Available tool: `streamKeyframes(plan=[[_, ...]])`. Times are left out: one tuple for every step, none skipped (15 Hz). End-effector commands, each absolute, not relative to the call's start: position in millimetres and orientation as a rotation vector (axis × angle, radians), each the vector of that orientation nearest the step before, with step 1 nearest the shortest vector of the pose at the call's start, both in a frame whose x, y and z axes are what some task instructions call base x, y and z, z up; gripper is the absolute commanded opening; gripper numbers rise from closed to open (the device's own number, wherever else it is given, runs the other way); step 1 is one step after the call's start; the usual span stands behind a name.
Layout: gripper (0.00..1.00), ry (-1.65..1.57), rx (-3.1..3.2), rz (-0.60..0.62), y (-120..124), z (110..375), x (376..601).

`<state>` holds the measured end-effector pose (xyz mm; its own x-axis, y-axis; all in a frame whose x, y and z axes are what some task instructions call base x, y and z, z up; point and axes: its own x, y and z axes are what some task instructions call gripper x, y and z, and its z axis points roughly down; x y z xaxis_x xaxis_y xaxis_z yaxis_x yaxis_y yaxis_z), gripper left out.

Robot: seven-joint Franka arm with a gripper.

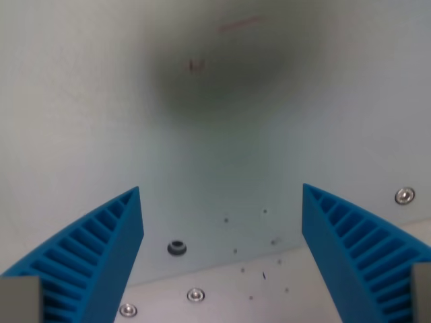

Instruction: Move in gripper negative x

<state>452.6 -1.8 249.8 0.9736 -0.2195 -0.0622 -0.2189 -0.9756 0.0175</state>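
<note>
My gripper [222,202] is open and empty. Its two blue ribbed fingers [101,249] stand wide apart at the wrist view's lower left and lower right [357,242]. Between and beyond them is a pale grey-green flat surface [222,155], with a dark blurred shadow [215,74] on it near the top. Nothing is held between the fingers.
A small dark hole or grommet [177,247] sits in the surface near the left finger. Metal screw heads show at the bottom [195,294], at the bottom left [127,310] and at the right [404,196]. A lighter panel edge [229,269] runs across the bottom. Faint red marks [196,65] lie near the top.
</note>
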Motion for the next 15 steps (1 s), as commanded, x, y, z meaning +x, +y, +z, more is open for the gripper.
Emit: streamKeyframes(plan=[[1.00, -0.365, 3.114, -0.015, 4.0, 259.6, 424.7], [1.00, -0.365, 3.114, -0.015, 5.1, 259.7, 419.8], [1.00, -0.365, 3.114, -0.015, 6.3, 259.7, 415.0], [1.00, -0.365, 3.114, -0.015, 7.4, 259.8, 410.1], [1.00, -0.365, 3.114, -0.015, 8.6, 259.8, 405.2], [1.00, -0.365, 3.114, -0.015, 9.7, 259.8, 400.4], [1.00, -0.365, 3.114, -0.015, 10.9, 259.9, 395.5], [1.00, -0.365, 3.114, -0.015, 12.0, 259.9, 390.6], [1.00, -0.365, 3.114, -0.015, 13.2, 260.0, 385.8], [1.00, -0.365, 3.114, -0.015, 14.4, 260.0, 380.9], [1.00, -0.365, 3.114, -0.015, 15.5, 260.1, 376.0], [1.00, -0.365, 3.114, -0.015, 16.7, 260.1, 371.2], [1.00, -0.365, 3.114, -0.015, 17.8, 260.2, 366.3], [1.00, -0.365, 3.114, -0.015, 19.0, 260.2, 361.5], [1.00, -0.365, 3.114, -0.015, 20.1, 260.2, 356.6]])
